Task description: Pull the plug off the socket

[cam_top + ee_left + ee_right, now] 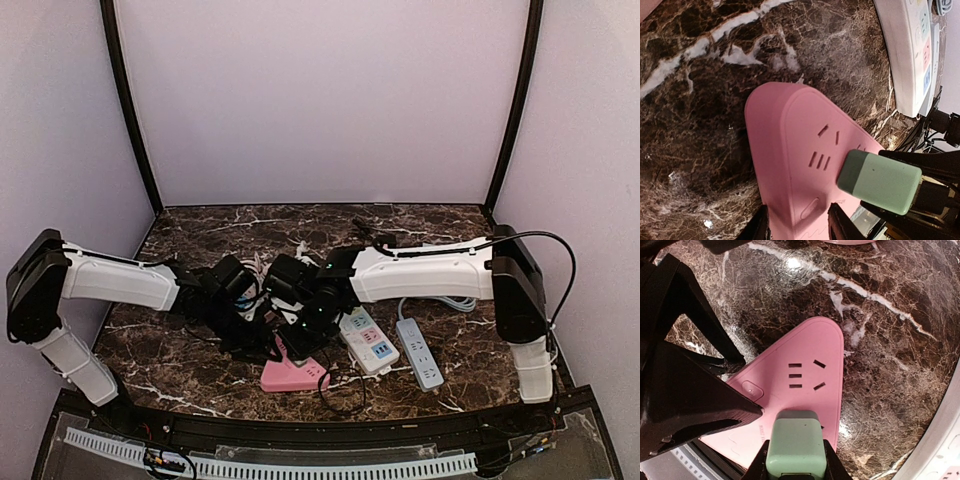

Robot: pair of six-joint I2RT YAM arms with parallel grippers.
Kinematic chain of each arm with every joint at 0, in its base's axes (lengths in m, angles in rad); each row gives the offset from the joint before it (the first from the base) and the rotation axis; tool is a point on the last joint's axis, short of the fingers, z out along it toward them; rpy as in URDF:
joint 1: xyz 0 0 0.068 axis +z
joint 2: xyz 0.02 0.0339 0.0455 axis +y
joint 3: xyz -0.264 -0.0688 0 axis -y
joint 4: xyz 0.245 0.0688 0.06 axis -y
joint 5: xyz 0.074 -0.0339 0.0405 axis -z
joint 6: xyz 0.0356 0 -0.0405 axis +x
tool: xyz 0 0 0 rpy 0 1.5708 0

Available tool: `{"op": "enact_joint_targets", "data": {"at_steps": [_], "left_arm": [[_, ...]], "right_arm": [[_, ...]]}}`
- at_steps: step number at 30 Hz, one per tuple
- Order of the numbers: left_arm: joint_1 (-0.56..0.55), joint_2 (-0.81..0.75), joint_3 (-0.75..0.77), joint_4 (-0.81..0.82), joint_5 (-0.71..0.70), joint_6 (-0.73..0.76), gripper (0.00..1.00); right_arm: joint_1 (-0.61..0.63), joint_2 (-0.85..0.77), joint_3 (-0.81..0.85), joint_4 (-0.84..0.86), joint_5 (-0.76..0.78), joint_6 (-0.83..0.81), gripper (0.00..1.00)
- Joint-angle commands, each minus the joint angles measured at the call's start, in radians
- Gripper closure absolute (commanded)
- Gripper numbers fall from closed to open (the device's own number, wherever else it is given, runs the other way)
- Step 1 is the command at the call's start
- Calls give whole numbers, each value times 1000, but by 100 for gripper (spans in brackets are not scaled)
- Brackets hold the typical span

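A pink power strip (pixel 290 375) lies on the dark marble table near the front middle. In the left wrist view my left gripper (pixel 800 227) is part open at the edge of the pink strip (pixel 790 135). A pale green plug (pixel 792 445) stands against the face of the pink strip (pixel 805 355), and my right gripper (pixel 792 465) is shut on its two sides. The plug also shows in the left wrist view (pixel 880 180). Its prongs are hidden, so I cannot tell whether they sit in the socket. Both grippers (pixel 290 340) meet over the strip.
A white power strip with coloured sockets (pixel 367 340) lies just right of the pink one, also in the left wrist view (pixel 910 50). A grey-white strip (pixel 420 352) lies further right. A black cable loops at the front (pixel 345 395). Enclosure walls surround the table.
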Motion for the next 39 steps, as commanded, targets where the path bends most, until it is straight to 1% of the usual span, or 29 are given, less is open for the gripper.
{"op": "enact_joint_targets", "data": {"at_steps": [1,6,13,19,34,39], "left_arm": [[-1,10,39,-54,-1,23,61],[2,38,58,-53,-8,24,60],[19,82,78,-50,-18,35,60],[22,122,96,-73,-37,49,60],[-12,226,105,-179,-120,83,59],[-19,249,109,-198,-137,83,60]], "right_arm": [[-8,-12,32,22,41,17,92],[-21,8,78,36,74,23,95],[-36,11,90,86,79,15,97],[-35,13,60,120,63,4,99],[-35,-27,39,169,121,-55,99],[-42,-56,12,197,111,-70,99]]}}
